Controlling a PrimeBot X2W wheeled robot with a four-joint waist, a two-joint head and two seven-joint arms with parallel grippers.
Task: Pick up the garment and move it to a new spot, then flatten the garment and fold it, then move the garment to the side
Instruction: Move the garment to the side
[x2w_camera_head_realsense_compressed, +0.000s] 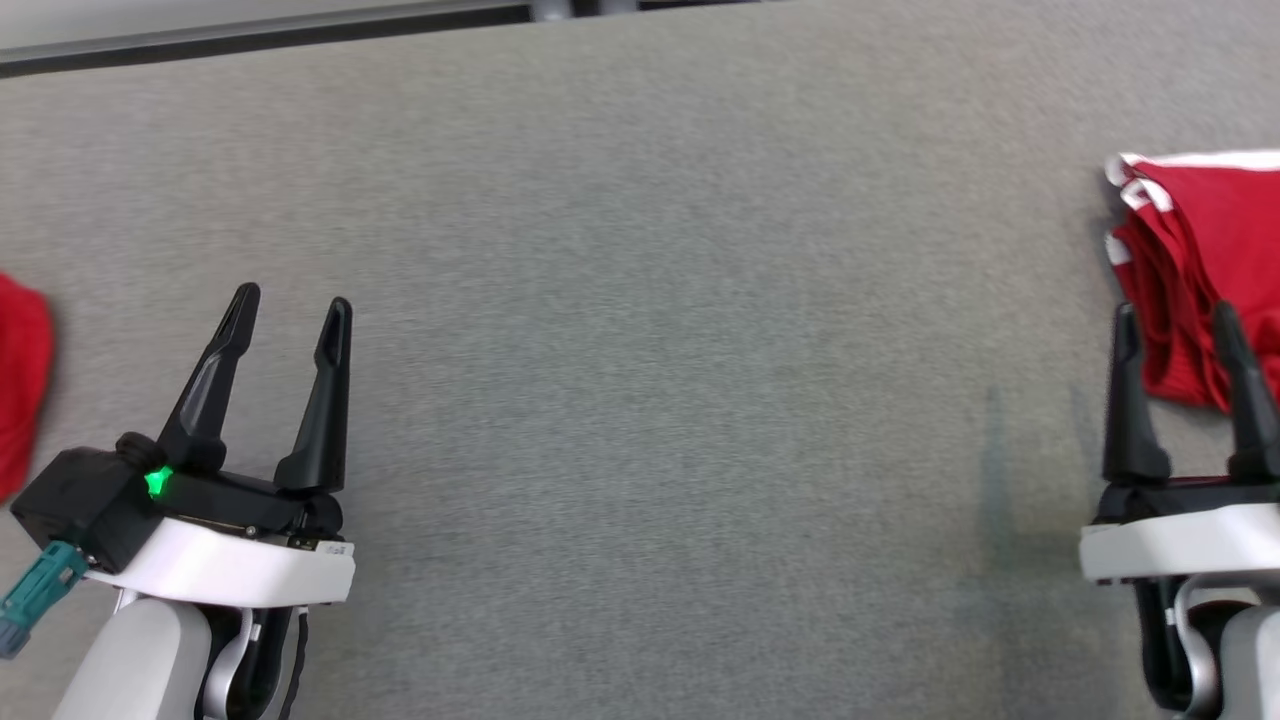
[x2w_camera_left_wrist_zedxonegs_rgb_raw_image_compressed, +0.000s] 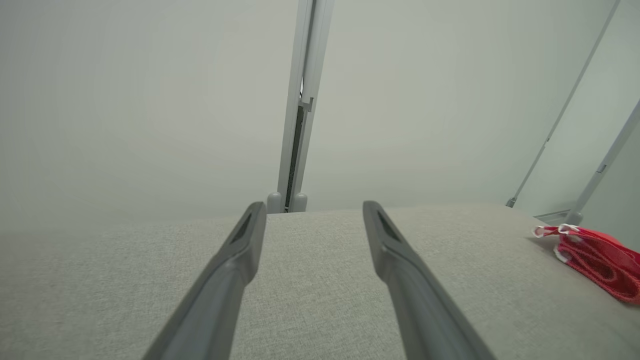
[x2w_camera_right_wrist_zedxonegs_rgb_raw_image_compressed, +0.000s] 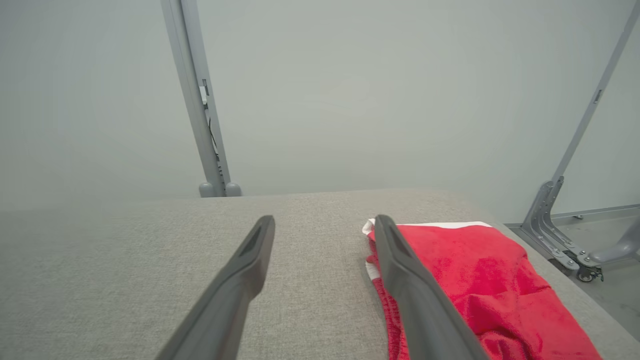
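1. Both claws are spread wide and nothing is held. The left claw (x2w_camera_head_realsense_compressed: 292, 297) is poised over bare table (x2w_camera_head_realsense_compressed: 640, 300). The right claw (x2w_camera_head_realsense_compressed: 1174, 312) is at the near edge of the red garment (x2w_camera_head_realsense_compressed: 1190, 240); whether its outer finger touches the cloth cannot be told.
2. The red garment is found at the table's far right, folded into several layers, with white trim (x2w_camera_head_realsense_compressed: 1135, 190) along its left and far edges.
3. It is judged light, soft and limp, with a plush surface. The layers would be expected to slide apart if only 1 is pinched.
4. A hold is best taken across the whole stacked edge near the trim, or by 2 claws at opposite corners.
5. It is laid straight on the table's grey cover, not in any bin or basket. Another red cloth (x2w_camera_head_realsense_compressed: 20, 380) is seen at the left edge.
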